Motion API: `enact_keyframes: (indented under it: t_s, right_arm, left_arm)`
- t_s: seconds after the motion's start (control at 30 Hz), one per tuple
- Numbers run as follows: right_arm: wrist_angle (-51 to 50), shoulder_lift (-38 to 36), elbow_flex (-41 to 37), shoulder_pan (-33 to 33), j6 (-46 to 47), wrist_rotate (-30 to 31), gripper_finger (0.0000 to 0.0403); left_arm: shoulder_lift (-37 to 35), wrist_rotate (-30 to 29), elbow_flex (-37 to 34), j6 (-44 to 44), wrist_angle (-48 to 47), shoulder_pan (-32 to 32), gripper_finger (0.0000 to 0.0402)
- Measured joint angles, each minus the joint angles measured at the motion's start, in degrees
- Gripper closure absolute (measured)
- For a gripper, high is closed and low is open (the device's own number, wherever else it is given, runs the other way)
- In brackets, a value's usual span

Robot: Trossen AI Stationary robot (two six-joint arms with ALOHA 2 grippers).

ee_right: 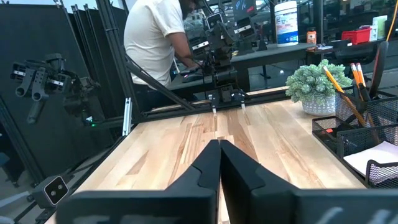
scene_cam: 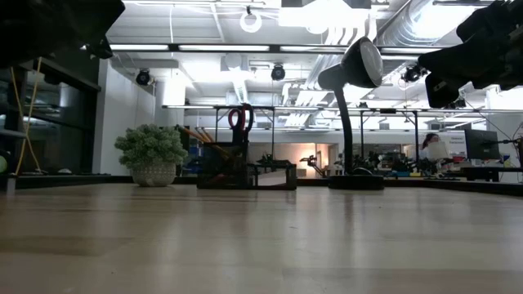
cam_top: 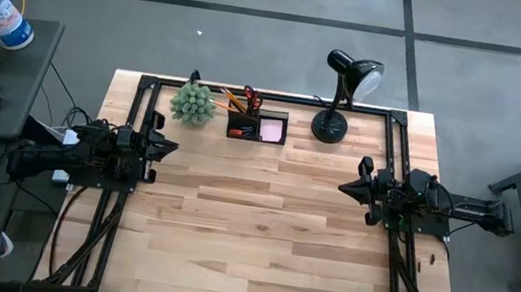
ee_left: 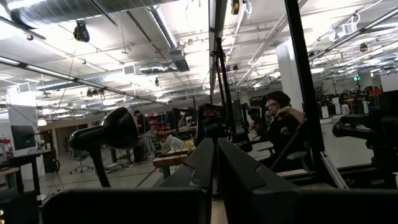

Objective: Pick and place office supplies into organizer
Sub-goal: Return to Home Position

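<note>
the organizer (cam_top: 256,126) stood at the far edge of the desk (cam_top: 259,237), between the green spiky plant (cam_top: 192,104) and the black lamp (cam_top: 330,127), just beside the plant and a little apart from the lamp's round base. the scissors (cam_top: 251,96) stood upright in its taller compartment on the plant side, their reddish handles rising above the rim in the low view (scene_cam: 239,118). thin orange pencils (cam_top: 233,96) leaned out of the same compartment toward the plant. the pink sticky-note pad (cam_top: 272,127) lay flat in the lower compartment on the lamp side.

the left tool (cam_top: 170,147) hung above the left side of the desk, close to the dark frame, and pointed inward across the wood. in its own wrist view its fingers (ee_left: 199,165) were pressed together and gripped nothing. the right tool (cam_top: 346,188) hung above the right side and faced the left one, well apart from it, with bare wood between them. its fingers (ee_right: 205,171) were likewise pressed together around nothing. both tools were well apart from the organizer.

beyond the left arm, a person in a white shirt (ee_right: 152,37) stood bent over a side table.
</note>
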Motion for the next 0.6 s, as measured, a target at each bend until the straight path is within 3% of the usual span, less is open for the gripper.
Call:
enact_keyframes:
  t_s: [0.6]
  right_arm:
    - [0.00, -0.02, -0.02, 0.00, 0.00, -0.01, 0.0397]
  left_arm:
    - [-0.01, 0.02, -0.01, 0.00, -0.01, -0.01, 0.0389]
